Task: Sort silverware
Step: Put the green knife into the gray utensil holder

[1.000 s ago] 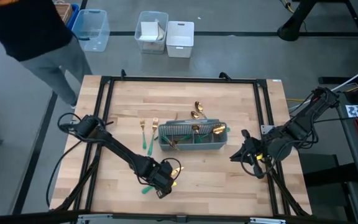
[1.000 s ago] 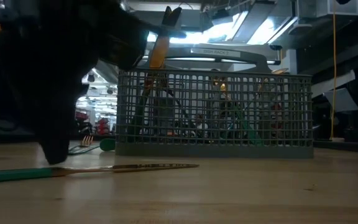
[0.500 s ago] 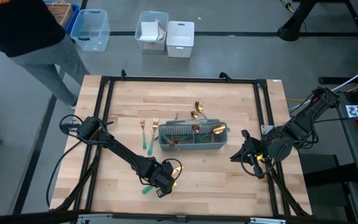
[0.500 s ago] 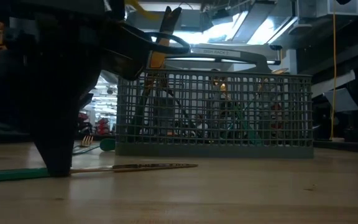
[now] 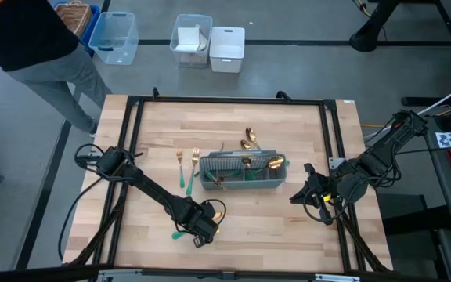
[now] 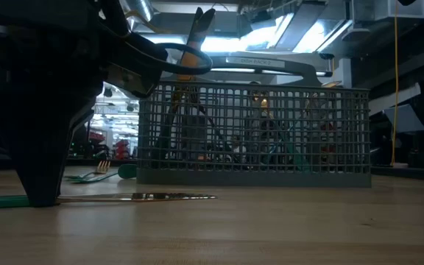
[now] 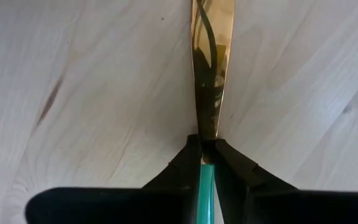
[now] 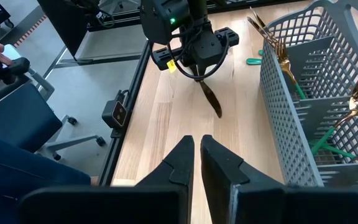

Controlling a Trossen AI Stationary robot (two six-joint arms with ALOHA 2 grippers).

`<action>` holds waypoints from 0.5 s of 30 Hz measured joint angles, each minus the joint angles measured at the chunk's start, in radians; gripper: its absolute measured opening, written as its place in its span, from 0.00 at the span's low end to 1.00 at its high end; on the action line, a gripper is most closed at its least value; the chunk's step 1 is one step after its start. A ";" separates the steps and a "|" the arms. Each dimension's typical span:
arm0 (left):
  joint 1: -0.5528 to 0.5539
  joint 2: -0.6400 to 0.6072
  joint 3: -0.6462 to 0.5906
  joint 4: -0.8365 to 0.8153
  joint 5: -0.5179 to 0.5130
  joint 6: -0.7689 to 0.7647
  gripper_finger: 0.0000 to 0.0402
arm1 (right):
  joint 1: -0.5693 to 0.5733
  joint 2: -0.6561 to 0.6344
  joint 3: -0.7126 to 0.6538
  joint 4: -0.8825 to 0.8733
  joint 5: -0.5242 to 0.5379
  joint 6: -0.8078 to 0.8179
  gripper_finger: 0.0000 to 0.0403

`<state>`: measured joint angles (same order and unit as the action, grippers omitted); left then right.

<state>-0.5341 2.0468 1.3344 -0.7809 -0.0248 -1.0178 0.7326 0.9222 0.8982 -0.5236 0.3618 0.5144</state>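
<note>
The wooden table (image 5: 288,125) carries the grey mesh caddy (image 5: 243,172) near its centre, with several gold and teal pieces standing in its compartments. A person (image 5: 30,39) stands off the table at about ten o'clock, beside a blue bin (image 5: 116,35) and two white bins (image 5: 210,43) on the floor at twelve o'clock. The left arm reaches from the nine o'clock edge toward seven o'clock of the caddy, where the left gripper (image 5: 202,229) is down at the board, its fingers clamped on the teal handle of a gold-bladed knife (image 7: 211,68) that lies flat on the wood; the blade points away from the fingers. The right gripper (image 5: 308,194) waits at about four o'clock of the caddy, near the table's edge, its fingers (image 8: 182,163) nearly together and holding nothing. Two forks (image 5: 186,168) with teal handles lie side by side at nine o'clock, just beside the caddy, and two gold spoons (image 5: 247,139) rest at twelve o'clock of it.
</note>
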 joint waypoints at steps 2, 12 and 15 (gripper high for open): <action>0.000 -0.001 -0.002 0.015 -0.001 -0.010 0.07 | 0.000 0.000 0.000 0.000 0.000 0.000 0.08; -0.005 -0.045 -0.010 0.099 -0.030 -0.036 0.07 | 0.000 0.000 0.000 0.000 0.000 0.000 0.08; -0.004 -0.051 -0.011 0.150 -0.041 -0.036 0.08 | 0.000 0.000 0.000 -0.001 0.000 0.000 0.08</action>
<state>-0.5385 1.9954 1.3235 -0.6311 -0.0661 -1.0538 0.7326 0.9218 0.8982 -0.5242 0.3614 0.5140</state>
